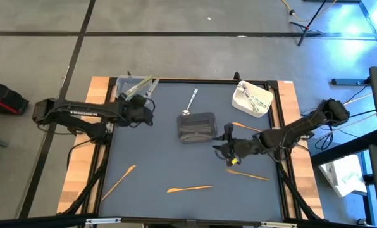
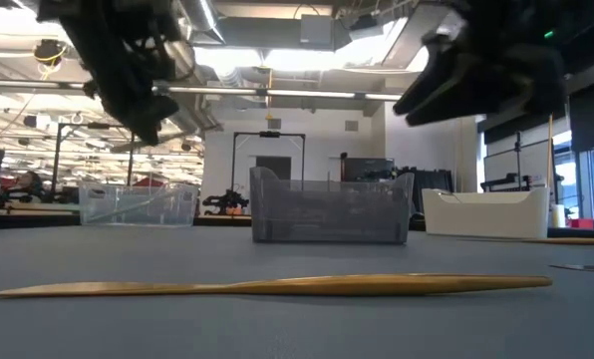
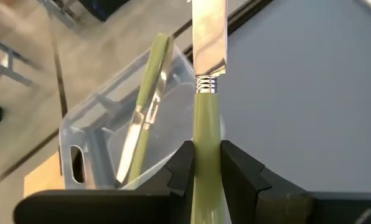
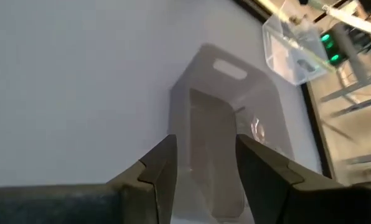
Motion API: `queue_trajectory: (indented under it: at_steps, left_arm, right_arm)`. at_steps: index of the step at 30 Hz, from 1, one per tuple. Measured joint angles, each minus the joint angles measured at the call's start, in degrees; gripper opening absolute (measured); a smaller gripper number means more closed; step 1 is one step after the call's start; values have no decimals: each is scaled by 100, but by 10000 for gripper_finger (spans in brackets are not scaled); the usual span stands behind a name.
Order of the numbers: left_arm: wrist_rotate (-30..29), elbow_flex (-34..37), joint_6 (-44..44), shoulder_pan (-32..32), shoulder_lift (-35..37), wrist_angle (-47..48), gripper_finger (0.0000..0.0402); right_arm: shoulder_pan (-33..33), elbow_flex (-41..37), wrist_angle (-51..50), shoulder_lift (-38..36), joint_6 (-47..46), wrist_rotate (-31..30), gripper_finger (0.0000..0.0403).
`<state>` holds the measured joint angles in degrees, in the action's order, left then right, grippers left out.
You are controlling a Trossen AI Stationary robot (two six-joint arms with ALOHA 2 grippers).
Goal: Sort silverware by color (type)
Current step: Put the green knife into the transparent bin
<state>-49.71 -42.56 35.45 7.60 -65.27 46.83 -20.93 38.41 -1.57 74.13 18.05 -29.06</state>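
Dark tabletop [image 1: 163,145], no legible writing. Upper left: left gripper [image 3: 205,163] pinches a green-handled knife [image 3: 208,118] beside the clear bin [image 1: 133,85]. Centre right: right gripper [image 4: 204,163], fingers spread, empty, near the grey container [image 1: 197,126].

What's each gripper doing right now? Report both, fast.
Left gripper: shut on the green-handled knife, by the clear bin.
Right gripper: open, empty, near the dark grey bin.

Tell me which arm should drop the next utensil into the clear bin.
Left. The left gripper already clamps a green-handled knife right beside the clear bin; the right gripper is open and empty near the grey container.
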Motion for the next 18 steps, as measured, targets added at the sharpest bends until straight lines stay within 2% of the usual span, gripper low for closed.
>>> queue_trajectory:
  at_steps: [6,9,13,18]
  left_arm:
    - [113,588,-1340,1219,246,-1315,55]
    - [379,825,-1977,1723,244,-2016,55]
    - [730,1147,-2655,2255,242,-2938,55]
    - [723,1532,-3287,2695,240,-3497,55]
  right_arm:
    - [867,0,-50,0,171,877,154]
    - [1148,0,-160,0,175,1166,154]
    - [1329,0,-288,0,176,1329,154]
    - [1350,0,-303,0,173,1327,154]
